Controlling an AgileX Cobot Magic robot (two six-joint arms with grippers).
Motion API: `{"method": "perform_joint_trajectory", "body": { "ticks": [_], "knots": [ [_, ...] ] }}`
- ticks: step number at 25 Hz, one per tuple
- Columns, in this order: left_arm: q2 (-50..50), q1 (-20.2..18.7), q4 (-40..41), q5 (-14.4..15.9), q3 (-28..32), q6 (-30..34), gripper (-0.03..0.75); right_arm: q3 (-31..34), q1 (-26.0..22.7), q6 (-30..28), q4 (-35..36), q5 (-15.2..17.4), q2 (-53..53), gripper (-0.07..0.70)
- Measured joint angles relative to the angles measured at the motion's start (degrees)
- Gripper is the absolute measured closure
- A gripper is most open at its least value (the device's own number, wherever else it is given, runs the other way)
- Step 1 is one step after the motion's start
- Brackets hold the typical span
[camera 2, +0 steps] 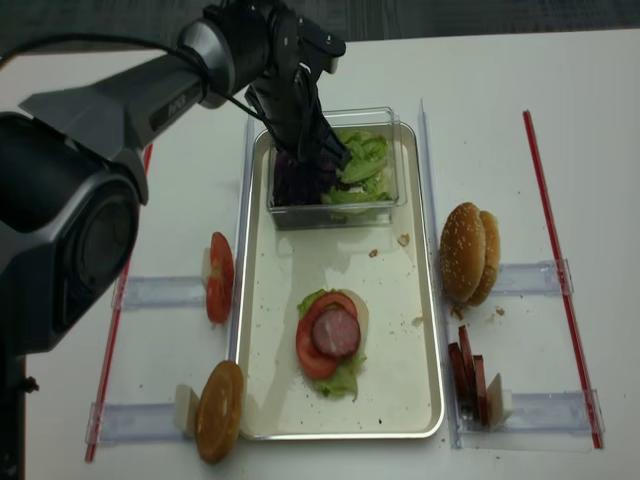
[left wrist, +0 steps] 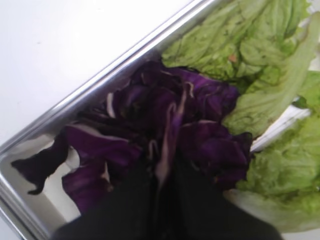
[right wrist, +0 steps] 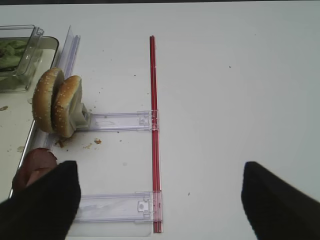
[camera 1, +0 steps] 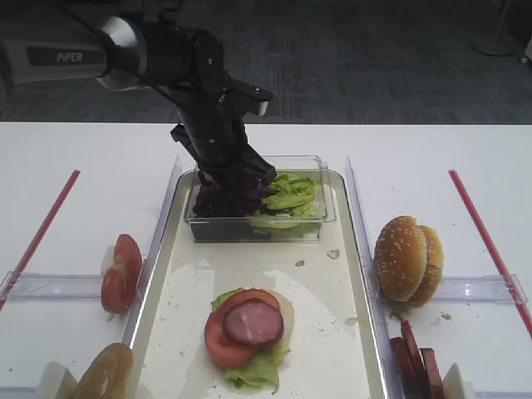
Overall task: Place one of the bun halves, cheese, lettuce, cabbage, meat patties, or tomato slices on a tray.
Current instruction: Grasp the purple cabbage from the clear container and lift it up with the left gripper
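Stack nearest camera: meat patties slice on tomato and lettuce, on tray floor — toward camera from left gripper.
Left gripper: pinched shut on cabbage, inside clear box, lettuce just beside.
Right gripper: spread wide, empty — well apart.
Judgement: lift, carry cabbage toward stack.

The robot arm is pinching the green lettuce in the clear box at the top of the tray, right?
Not quite. The left pincer is shut on the purple cabbage, not the lettuce beside it. The left wrist view shows this. It is in the clear box at the top of the tray.
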Motion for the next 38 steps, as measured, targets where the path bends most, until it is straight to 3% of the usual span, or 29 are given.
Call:
{"method": "perform_joint_trajectory", "body": {
  "ticks": [19,38],
  "knots": [
    [0.00,0.00,0.00,17.32,-15.61,0.00,0.703,0.00,0.00,0.00,0.00,0.00,0.00,-0.034],
    [0.00,0.00,0.00,18.40,-18.16,-0.10,0.703,0.00,0.00,0.00,0.00,0.00,0.00,-0.034]
  ]
}}
